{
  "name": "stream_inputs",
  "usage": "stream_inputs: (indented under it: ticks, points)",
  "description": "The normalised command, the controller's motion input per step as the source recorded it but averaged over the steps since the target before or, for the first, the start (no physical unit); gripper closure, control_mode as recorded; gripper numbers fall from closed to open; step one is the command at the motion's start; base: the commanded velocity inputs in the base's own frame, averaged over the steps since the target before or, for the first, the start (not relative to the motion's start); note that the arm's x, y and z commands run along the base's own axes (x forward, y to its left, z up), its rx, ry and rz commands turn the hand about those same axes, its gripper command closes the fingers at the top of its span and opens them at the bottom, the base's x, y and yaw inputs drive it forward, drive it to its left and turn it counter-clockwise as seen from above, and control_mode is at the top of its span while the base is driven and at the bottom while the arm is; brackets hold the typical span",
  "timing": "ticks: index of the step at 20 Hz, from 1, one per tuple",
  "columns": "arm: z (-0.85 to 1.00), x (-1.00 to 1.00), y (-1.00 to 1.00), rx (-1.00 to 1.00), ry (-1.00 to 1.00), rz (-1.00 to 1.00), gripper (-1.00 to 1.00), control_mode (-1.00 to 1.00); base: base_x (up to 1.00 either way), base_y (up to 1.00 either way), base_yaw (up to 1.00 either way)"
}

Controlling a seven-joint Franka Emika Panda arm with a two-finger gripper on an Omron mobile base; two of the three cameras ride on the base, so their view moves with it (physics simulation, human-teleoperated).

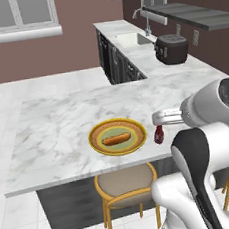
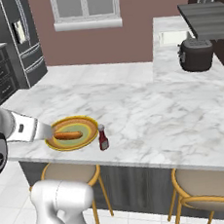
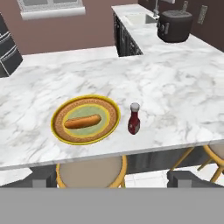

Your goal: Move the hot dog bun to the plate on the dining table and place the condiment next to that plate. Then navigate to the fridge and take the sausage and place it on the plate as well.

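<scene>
Veined marble dining table (image 3: 183, 96) w/ round rimmed plate (image 3: 59, 131), split bun (image 3: 82, 122), ketchup bottle (image 3: 134, 119); claw (image 3: 109, 180) apart.

You are looking at a home kitchen. Ahead of the end effector runs a marble-topped counter (image 3: 175, 87) with a plate (image 3: 109, 124) and a ketchup bottle (image 3: 134, 119) on it, and yellow-framed stools (image 3: 89, 171) tucked under its near edge. Beyond it to the right, a dark toaster (image 3: 175, 25) and a sink (image 1: 128, 39) sit on a side counter over dark cabinets. Far to the left stands a stainless fridge (image 2: 20, 38), and a window (image 2: 85, 4) is set in the back wall.
</scene>
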Motion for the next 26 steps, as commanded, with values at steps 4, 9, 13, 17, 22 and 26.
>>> stream_inputs:
  ticks: [4,9,13,17,22,26]
  points:
    - [0.0,0.0,0.0,0.0,0.0,0.0,-1.0,1.0,-0.6,0.13,0.0]
    - [0.0,0.0,0.0,0.0,0.0,0.0,-1.0,1.0,-0.44,0.79,0.0]
    - [0.0,0.0,0.0,0.0,0.0,0.0,-1.0,1.0,-0.08,1.0,0.05]
    - [0.0,0.0,0.0,0.0,0.0,0.0,-1.0,1.0,0.03,1.0,0.11]
    - [0.0,0.0,0.0,0.0,0.0,0.0,-1.0,1.0,0.2,1.0,0.15]
    - [0.0,0.0,0.0,0.0,0.0,0.0,-1.0,1.0,0.4,1.0,0.2]
